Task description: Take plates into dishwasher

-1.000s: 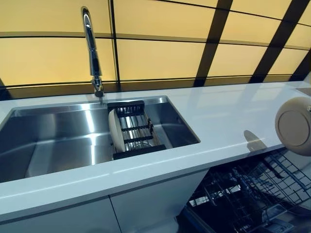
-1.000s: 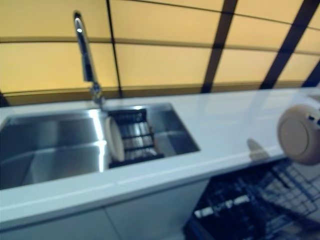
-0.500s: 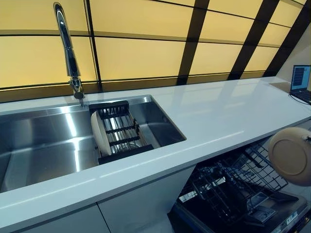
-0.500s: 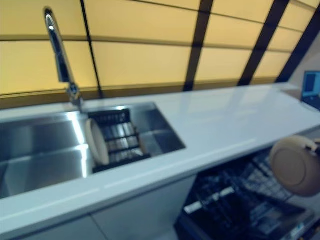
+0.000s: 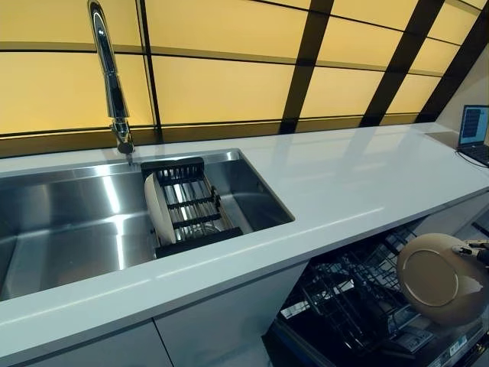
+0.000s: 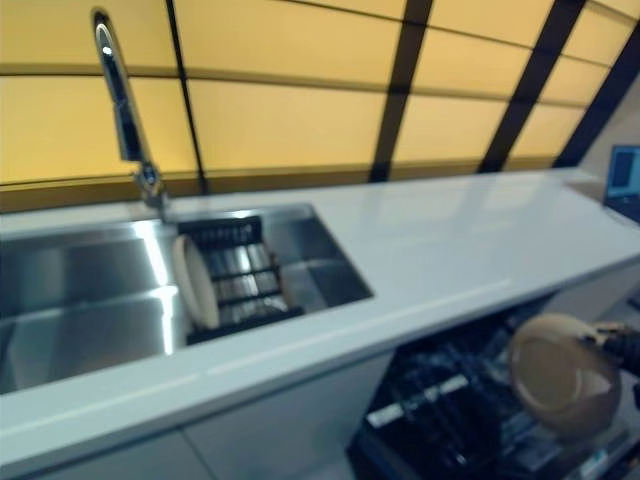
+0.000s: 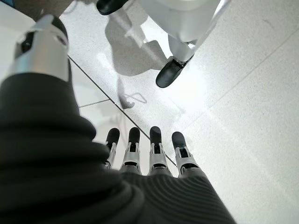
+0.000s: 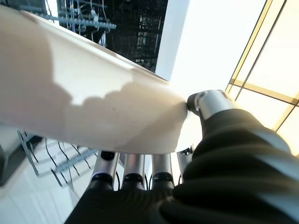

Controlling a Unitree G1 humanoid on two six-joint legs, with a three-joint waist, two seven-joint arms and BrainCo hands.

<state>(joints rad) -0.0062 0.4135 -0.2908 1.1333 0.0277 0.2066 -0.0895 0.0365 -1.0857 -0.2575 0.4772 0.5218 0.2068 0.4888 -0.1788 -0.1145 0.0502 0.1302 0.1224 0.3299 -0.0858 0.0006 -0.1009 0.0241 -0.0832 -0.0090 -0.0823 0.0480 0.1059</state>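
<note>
A beige plate stands on edge in my right hand, low over the open dishwasher's dark wire rack, its underside facing me. In the right wrist view my thumb presses the plate's rim and my fingers curl under it. A second pale plate stands upright in a black dish rack inside the steel sink. My left hand hangs over the floor with straight fingers and holds nothing.
The white counter runs along the yellow panelled wall. A chrome tap stands behind the sink. A laptop sits at the counter's far right. White cabinet fronts are left of the dishwasher.
The camera turned right at first. My right hand has brought the plate down from counter height, below the counter edge and over the dishwasher rack.
</note>
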